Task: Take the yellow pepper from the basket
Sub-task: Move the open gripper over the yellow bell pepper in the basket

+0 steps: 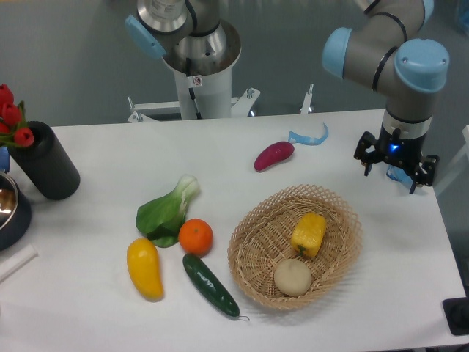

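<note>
Nearest the camera, a dark green cucumber (210, 285) and a smooth yellow mango-like fruit (144, 268) are shown on the white table (88, 315). Beside them, the round tan wicker basket (253, 275) is seen holding a round beige ball (293, 277) and, touching it, the small lobed bright-yellow pepper (308, 234). The pepper is judged light, stiff and glossy; a grip across its blocky flanks is advised. Farther back, the two-finger gripper (396, 166) is held well apart from the basket, nothing grasped; it is fully open.
</note>
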